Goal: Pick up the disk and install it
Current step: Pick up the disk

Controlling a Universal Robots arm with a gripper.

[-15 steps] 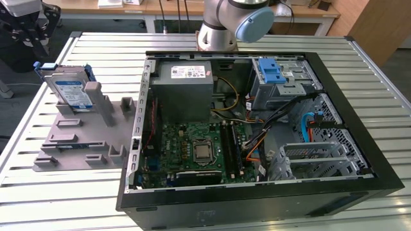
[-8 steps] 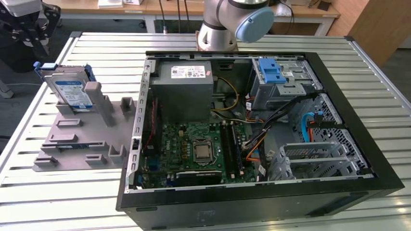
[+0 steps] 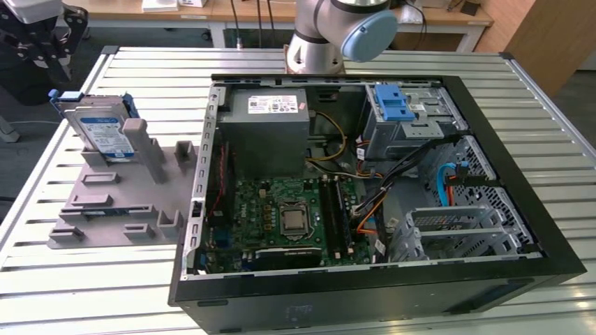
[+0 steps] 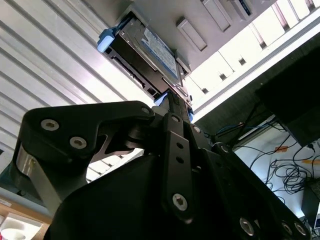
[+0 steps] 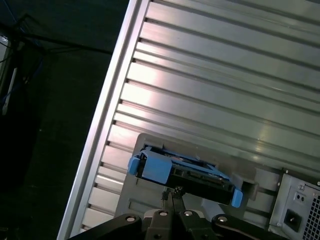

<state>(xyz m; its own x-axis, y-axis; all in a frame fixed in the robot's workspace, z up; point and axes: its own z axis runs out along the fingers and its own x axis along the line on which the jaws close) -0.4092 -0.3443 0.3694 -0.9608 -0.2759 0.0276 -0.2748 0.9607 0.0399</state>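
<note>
The flat silver-grey, blue-railed disk [image 5: 187,172] is propped edge-on, lengthwise across and directly ahead of the black gripper [image 5: 171,194], whose jaws are closed on nothing.

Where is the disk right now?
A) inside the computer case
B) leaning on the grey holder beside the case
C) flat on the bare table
B: the disk leans on the grey holder, outside the case, on the exterior view's left.
</note>
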